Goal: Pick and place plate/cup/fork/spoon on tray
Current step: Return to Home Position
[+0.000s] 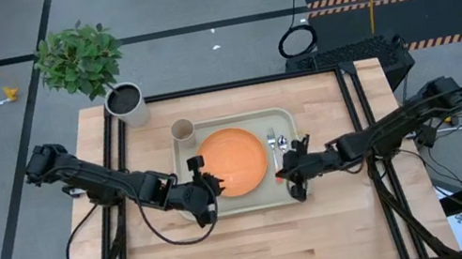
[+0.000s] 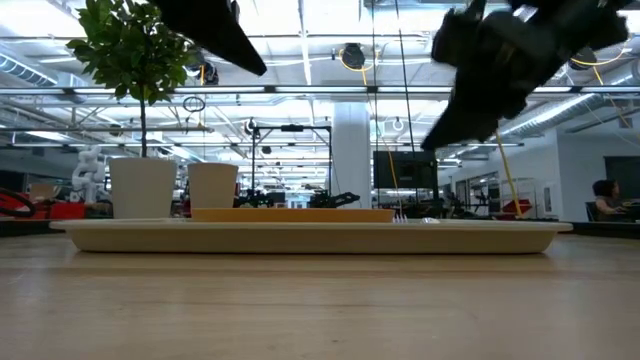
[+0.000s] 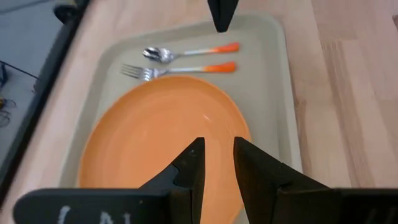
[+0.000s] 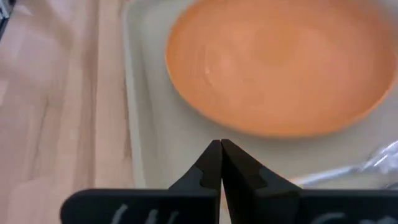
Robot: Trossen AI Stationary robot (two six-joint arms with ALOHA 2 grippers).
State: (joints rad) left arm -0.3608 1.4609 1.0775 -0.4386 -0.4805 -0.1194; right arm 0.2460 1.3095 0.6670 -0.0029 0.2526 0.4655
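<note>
The orange plate [image 1: 234,159] lies flat in the middle of the pale tray [image 1: 253,202]. The beige cup [image 1: 183,131] stands upright at the tray's far left corner. The fork [image 3: 174,70] and the spoon [image 3: 186,52] lie side by side on the tray, right of the plate, with their orange handles toward the near edge. My left gripper [image 3: 217,152] hovers open and empty over the plate's near left rim. My right gripper [image 4: 221,149] hovers shut and empty over the tray's near right part, beside the cutlery handles. In the low view both grippers hang clear above the tray [image 2: 310,235].
A grey-white pot [image 1: 126,100] with a green plant stands on the table beyond the tray's far left corner. Bare wooden table [image 1: 261,248] lies between the tray and the near edge. Dark frame rails [image 1: 359,126] run along both table sides.
</note>
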